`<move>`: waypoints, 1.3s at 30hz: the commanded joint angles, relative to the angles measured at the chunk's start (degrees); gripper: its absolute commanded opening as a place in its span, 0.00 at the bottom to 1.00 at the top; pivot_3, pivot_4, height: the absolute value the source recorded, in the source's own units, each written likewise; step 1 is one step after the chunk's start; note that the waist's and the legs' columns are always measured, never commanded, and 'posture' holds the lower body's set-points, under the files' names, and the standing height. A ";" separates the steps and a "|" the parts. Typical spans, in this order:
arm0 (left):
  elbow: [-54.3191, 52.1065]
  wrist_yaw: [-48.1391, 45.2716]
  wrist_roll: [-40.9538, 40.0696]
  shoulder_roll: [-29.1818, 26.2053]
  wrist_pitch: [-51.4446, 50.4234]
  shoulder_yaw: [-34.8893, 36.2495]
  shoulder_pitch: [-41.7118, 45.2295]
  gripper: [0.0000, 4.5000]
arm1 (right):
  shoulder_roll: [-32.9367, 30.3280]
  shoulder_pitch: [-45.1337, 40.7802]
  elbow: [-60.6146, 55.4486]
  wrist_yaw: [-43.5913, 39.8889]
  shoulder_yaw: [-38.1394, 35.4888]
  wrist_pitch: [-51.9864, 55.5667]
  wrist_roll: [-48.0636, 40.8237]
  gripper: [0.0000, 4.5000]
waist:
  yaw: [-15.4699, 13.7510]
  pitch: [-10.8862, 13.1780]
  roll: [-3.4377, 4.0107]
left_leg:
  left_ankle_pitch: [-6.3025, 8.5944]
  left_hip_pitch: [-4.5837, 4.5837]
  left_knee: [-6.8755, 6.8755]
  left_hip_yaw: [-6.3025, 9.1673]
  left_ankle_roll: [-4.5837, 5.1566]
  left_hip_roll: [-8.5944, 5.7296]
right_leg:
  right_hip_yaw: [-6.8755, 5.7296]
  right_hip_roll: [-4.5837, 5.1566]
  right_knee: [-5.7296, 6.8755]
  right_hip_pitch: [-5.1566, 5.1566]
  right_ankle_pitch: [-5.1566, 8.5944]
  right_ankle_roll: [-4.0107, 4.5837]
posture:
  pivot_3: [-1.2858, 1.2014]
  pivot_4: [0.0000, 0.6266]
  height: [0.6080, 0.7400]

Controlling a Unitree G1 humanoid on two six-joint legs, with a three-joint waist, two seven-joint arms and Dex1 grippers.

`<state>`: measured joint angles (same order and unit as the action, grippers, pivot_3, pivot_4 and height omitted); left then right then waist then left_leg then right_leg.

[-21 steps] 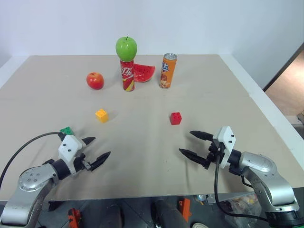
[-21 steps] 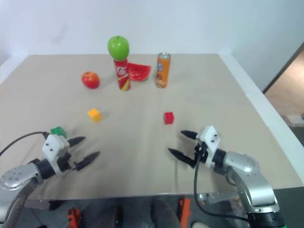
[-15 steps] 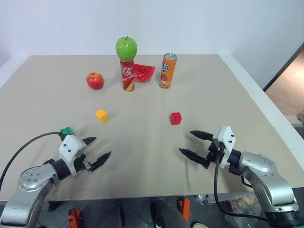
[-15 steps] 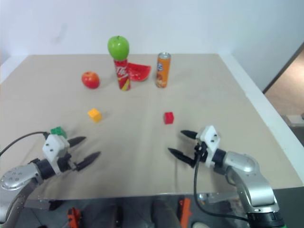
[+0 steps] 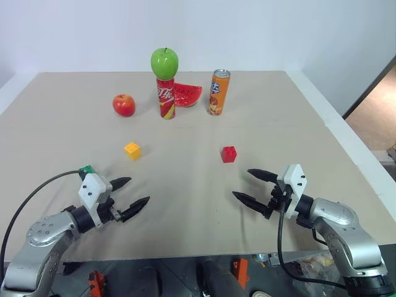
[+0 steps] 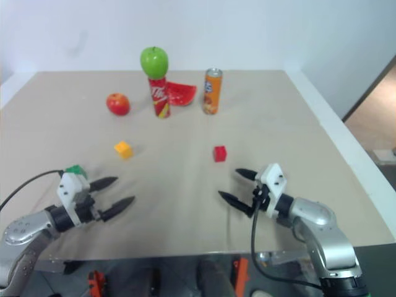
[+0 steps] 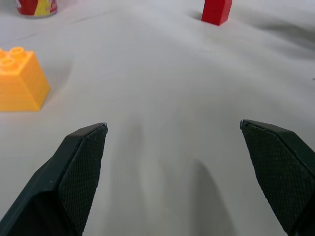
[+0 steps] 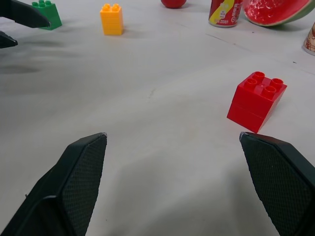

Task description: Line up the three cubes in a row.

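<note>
Three studded cubes lie apart on the beige table (image 5: 185, 204). The red cube (image 5: 229, 154) sits right of centre, the yellow-orange cube (image 5: 132, 150) left of centre. The green cube (image 5: 86, 169) is nearer, at the left, partly hidden behind my left wrist. My left gripper (image 5: 140, 190) hovers open just right of the green cube, with nothing between its fingers. My right gripper (image 5: 241, 183) is open and empty too, a little nearer than the red cube (image 8: 256, 101). The right wrist view also catches the yellow-orange cube (image 8: 111, 18) and the green cube (image 8: 46, 14).
At the back stand a red can (image 5: 165, 98) with a green apple (image 5: 164, 62) on top, a watermelon slice (image 5: 187, 94), an orange can (image 5: 218, 91) and a red apple (image 5: 124, 104). The table's right edge (image 5: 346, 148) drops to the floor.
</note>
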<state>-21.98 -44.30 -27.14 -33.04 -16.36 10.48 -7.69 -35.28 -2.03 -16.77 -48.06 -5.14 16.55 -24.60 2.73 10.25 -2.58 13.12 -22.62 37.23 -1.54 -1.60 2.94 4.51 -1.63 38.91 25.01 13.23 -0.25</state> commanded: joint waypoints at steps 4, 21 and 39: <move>-2.06 -0.82 1.71 0.74 5.06 -1.47 1.61 0.99 | 2.30 -2.85 -3.58 6.73 -5.37 -0.52 -1.30 1.00 | 0.02 0.00 0.00 | 0.00 0.01 0.00 0.00 0.00 -0.01 | 0.02 -0.01 0.00 0.00 -0.01 -0.02 | 0.52 0.24 1.00; -1.94 -9.97 -1.68 -4.02 -3.06 -10.76 10.17 0.99 | 16.12 -14.61 -0.42 28.54 5.44 7.57 10.78 1.00 | 0.07 -0.01 0.02 | 0.00 -0.05 -0.10 -0.05 0.01 0.00 | 0.10 -0.05 0.03 0.12 -0.14 -0.20 | 0.52 0.24 1.00; -4.21 -8.55 -0.96 -3.16 -2.56 -10.73 7.47 0.99 | 23.33 -18.42 9.23 36.06 6.26 9.37 15.44 1.00 | 0.06 -0.02 0.01 | 0.00 -0.08 -0.18 -0.03 0.01 0.03 | 0.08 -0.07 0.04 0.18 -0.12 -0.16 | 0.52 0.24 1.00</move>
<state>-23.91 -53.02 -27.93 -36.41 -19.81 -0.71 0.11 -12.66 -19.11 -7.27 -12.42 1.94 26.38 -9.09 2.79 10.23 -2.57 13.12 -22.70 37.05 -1.57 -1.59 2.97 4.59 -1.69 38.95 25.19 13.11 -0.40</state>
